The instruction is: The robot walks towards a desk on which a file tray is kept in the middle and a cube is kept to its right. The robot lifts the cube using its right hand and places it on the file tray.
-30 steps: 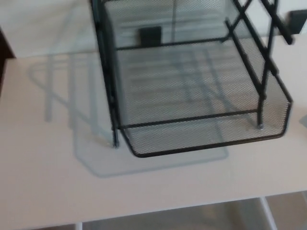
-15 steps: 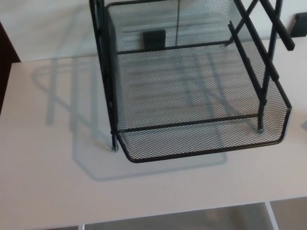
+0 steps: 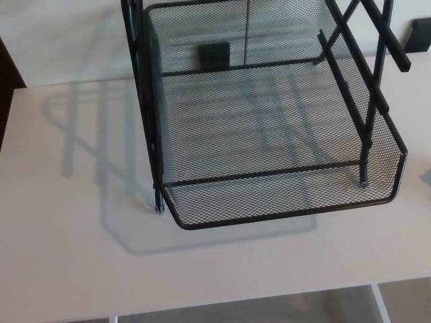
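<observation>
Approach step: mesh file tray (image 3: 269, 198) centred on the table (image 3: 60, 269); neither hand nor fingers in view; next, find the cube rightward.

- You cannot see the left hand or its arm in the head view.
- The right hand and its arm are likewise out of view.

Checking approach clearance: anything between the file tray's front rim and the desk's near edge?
Head view: nothing. Between the file tray and the desk edge lies bare white top, crossed only by the tray's shadow.
</observation>
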Controlling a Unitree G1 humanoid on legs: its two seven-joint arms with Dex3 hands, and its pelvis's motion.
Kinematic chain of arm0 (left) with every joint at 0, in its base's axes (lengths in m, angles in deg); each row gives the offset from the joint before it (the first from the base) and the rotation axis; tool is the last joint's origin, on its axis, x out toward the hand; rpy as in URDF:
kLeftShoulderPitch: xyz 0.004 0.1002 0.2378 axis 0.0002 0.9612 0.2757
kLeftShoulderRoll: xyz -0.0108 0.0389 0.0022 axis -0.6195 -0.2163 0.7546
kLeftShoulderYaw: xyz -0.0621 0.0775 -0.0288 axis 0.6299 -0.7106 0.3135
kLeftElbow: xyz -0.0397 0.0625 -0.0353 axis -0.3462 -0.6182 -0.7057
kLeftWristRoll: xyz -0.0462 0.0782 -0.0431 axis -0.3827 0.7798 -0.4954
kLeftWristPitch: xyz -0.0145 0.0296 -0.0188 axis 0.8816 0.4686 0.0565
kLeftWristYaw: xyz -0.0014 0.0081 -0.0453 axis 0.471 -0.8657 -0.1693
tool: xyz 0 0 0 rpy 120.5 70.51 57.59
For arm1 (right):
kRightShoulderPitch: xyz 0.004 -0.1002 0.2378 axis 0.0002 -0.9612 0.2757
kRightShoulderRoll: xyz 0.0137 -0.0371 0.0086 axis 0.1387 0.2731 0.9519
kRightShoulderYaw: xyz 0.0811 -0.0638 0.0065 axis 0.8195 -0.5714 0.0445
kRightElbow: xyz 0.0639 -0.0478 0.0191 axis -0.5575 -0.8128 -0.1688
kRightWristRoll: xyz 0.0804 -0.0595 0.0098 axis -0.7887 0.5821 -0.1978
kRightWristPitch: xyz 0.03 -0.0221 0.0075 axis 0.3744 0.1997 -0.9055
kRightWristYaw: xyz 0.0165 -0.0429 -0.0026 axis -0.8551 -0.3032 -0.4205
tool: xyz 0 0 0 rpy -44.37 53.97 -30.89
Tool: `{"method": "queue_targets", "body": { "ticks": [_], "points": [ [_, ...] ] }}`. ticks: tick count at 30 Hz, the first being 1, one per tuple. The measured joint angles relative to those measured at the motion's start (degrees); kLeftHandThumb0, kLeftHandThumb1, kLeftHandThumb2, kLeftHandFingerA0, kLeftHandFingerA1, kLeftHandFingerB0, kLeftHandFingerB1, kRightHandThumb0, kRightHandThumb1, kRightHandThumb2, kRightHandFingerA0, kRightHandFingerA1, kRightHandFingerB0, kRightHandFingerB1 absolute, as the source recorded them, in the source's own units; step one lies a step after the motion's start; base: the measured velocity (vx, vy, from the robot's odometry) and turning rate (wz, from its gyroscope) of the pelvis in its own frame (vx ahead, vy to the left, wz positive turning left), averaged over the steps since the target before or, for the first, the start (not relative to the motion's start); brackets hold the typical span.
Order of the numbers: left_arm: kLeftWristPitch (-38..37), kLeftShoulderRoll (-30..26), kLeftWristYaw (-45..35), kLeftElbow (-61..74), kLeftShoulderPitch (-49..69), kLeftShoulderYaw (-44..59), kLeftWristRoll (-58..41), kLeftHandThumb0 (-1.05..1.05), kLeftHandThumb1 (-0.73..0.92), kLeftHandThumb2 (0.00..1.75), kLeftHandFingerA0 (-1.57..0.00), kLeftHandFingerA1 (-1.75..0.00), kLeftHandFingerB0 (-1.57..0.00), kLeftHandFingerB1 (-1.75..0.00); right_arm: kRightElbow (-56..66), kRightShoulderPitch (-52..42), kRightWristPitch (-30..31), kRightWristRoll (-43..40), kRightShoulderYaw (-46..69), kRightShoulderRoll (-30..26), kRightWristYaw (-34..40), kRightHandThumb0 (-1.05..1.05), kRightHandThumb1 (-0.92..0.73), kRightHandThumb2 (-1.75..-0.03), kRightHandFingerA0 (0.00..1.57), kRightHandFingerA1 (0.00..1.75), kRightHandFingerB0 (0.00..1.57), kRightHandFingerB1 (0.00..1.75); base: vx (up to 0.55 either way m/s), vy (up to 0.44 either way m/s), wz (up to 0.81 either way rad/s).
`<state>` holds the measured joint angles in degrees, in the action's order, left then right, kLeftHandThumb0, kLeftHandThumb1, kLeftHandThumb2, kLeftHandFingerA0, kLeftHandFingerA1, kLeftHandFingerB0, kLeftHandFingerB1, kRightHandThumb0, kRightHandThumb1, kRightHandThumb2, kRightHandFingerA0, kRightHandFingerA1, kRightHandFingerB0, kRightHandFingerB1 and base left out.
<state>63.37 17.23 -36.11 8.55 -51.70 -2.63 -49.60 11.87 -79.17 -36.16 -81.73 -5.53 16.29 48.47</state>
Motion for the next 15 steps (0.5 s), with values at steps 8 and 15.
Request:
{"method": "queue_targets", "body": {
  "ticks": [8, 15],
  "points": [
    [0.0, 0.1, 0.0, 0.2, -0.1, 0.9, -0.2, -0.96, 0.61, 0.93, -0.24, -0.74, -0.24, -0.67, 1.9, 1.4, 5.6, -4.4, 12.6, -5.9, 2.6, -1.05, -0.63, -1.03, 0.0, 0.29, 0.0, 0.16, 0.0, 0.0, 0.0],
    [0.0, 0.3, 0.0, -0.2, -0.9, 4.0, -1.5, -0.92, 0.8, 0.65, -0.23, -0.79, -0.24, -0.68, 6.3, 12.4, 10.4, -6.9, 17.1, -17.3, 6.4, -1.05, -0.76, -0.66, 0.0, 0.56, 0.0, 0.0, 0.0, 0.0, 0.0]
  ]
}}
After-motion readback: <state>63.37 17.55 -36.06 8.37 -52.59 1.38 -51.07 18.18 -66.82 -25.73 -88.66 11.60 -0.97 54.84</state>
